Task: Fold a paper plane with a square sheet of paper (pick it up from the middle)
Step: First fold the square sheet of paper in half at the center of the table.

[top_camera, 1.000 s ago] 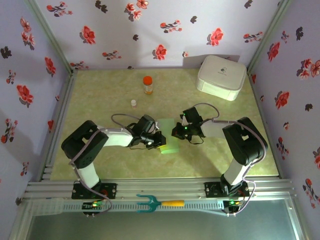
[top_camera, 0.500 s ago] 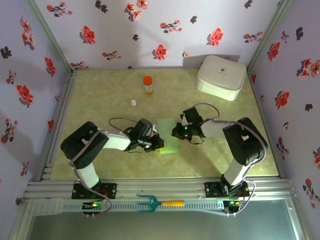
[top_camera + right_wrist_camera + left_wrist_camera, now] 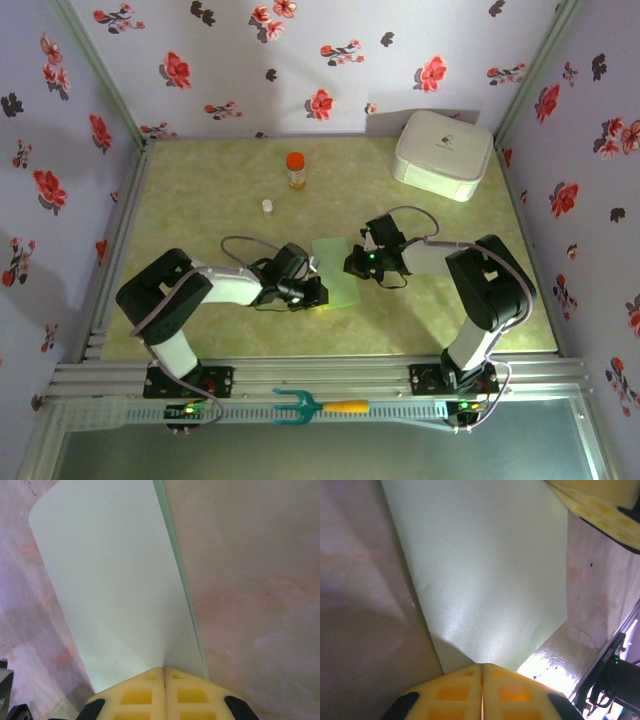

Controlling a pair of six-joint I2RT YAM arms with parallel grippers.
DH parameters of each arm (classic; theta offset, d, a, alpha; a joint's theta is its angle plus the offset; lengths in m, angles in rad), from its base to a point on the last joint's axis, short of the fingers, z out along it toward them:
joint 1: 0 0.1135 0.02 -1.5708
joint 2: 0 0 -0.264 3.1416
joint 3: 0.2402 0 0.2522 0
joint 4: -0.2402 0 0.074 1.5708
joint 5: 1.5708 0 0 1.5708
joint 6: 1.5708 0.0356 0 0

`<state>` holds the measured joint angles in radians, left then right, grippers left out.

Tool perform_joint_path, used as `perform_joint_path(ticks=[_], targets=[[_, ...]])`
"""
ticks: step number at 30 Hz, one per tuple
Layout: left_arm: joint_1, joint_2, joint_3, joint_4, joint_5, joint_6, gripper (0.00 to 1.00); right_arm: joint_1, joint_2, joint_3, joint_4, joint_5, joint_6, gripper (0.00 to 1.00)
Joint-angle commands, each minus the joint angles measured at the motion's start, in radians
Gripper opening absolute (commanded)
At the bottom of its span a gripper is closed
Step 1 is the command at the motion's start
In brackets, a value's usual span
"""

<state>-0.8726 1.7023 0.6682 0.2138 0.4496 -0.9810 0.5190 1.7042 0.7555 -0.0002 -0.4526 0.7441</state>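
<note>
The square sheet of paper (image 3: pixel 337 270) lies folded and flat on the table between my two grippers, pale mint-green. My left gripper (image 3: pixel 312 294) is shut, its tips (image 3: pixel 482 666) pressed on the sheet's (image 3: pixel 485 570) near left edge with nothing visible between them. At the sheet's right edge my right gripper (image 3: pixel 356 262) is also shut, tips (image 3: pixel 164 668) down on the paper (image 3: pixel 115 580), whose doubled edge runs along one side. The right gripper's yellow fingers (image 3: pixel 600 505) show at the left wrist view's top right corner.
A white rounded box (image 3: pixel 443 152) stands at the back right. An orange-capped bottle (image 3: pixel 295 168) and a small white cap (image 3: pixel 267 206) sit behind the paper. A teal fork-shaped tool with a yellow handle (image 3: pixel 318 406) lies on the front rail.
My left gripper has slid toward the near edge along the sheet's left side, and the sheet now looks wider and flatter. The right gripper has stayed put.
</note>
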Motion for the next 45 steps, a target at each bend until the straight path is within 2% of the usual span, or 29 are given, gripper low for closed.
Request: perform_joint_path(ticks=[1,12,21,26,29,33,36,38,45], targets=[[-0.035,0.001,-0.016,-0.154,-0.005,0.044,0.09,-0.004,0.037,-0.051,-0.161,0.132,-0.001,0.0],[-0.099,-0.01,0.066,-0.364,-0.088,0.145,0.08,-0.005,0.033,-0.057,-0.159,0.135,-0.003,0.0],[-0.117,-0.027,0.067,-0.389,-0.108,0.161,0.09,-0.007,0.03,-0.059,-0.158,0.134,-0.003,0.0],[-0.115,-0.143,0.066,-0.34,-0.107,0.167,0.09,-0.007,0.027,-0.062,-0.155,0.131,-0.001,0.0],[-0.086,-0.213,0.086,-0.343,-0.115,0.181,0.11,-0.007,0.025,-0.062,-0.154,0.131,-0.003,0.0],[0.018,-0.211,0.093,-0.276,-0.089,0.145,0.12,-0.007,0.022,-0.067,-0.148,0.129,0.001,0.0],[0.091,-0.147,0.116,-0.171,-0.009,0.103,0.13,-0.007,0.026,-0.064,-0.145,0.123,0.003,0.0],[0.114,-0.091,0.156,-0.147,0.004,0.095,0.13,-0.007,0.028,-0.062,-0.147,0.125,0.0,0.0],[0.125,0.064,0.248,-0.109,0.052,0.087,0.13,-0.007,0.028,-0.061,-0.147,0.122,-0.001,0.0]])
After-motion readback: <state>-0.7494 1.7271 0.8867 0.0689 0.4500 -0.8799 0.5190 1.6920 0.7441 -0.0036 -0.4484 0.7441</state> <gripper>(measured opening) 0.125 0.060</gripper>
